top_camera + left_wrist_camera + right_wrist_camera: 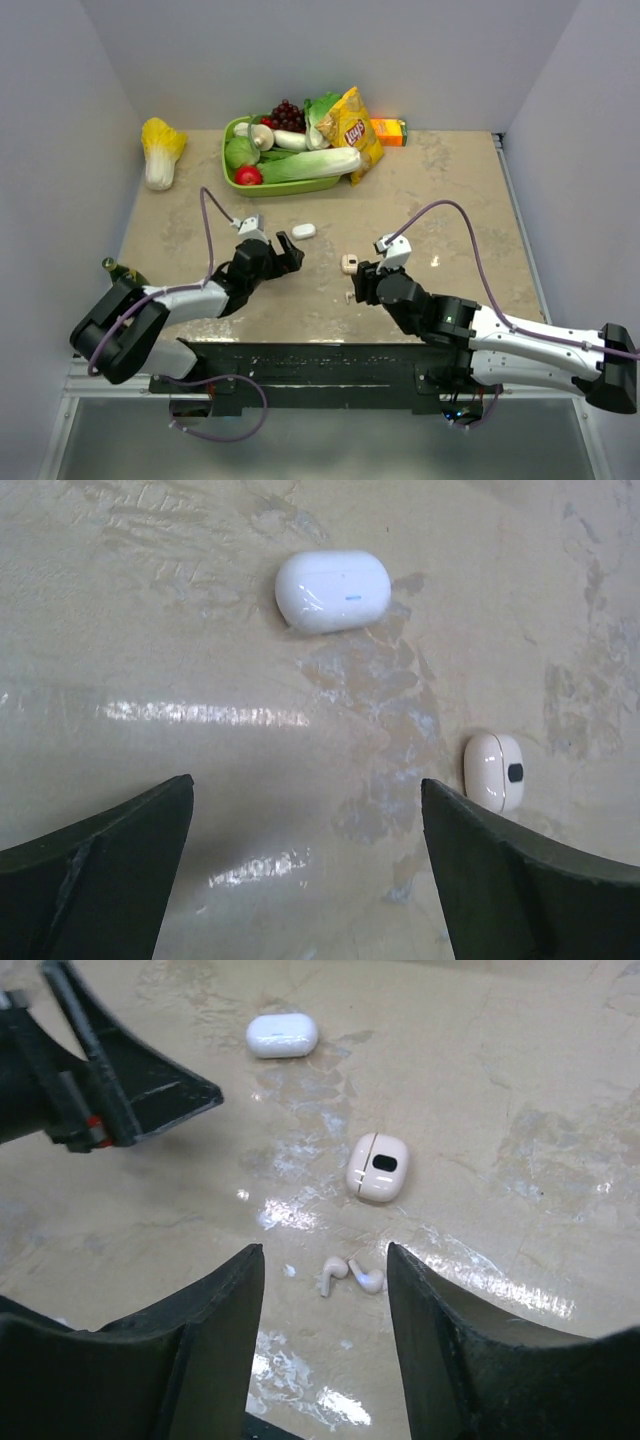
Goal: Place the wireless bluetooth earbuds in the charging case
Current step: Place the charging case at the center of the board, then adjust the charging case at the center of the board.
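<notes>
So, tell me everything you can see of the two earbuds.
The earbuds are two tiny glossy white plastic pieces, each a rounded head with a short stem. They lie loose and close together on the beige table, seen between the open fingers of the right hand, which touches neither.

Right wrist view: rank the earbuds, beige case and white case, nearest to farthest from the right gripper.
1. Earbuds: on the table between the fingers of the right gripper.
2. Beige case: just beyond them, slightly right.
3. White case: farthest, up and left.
</notes>
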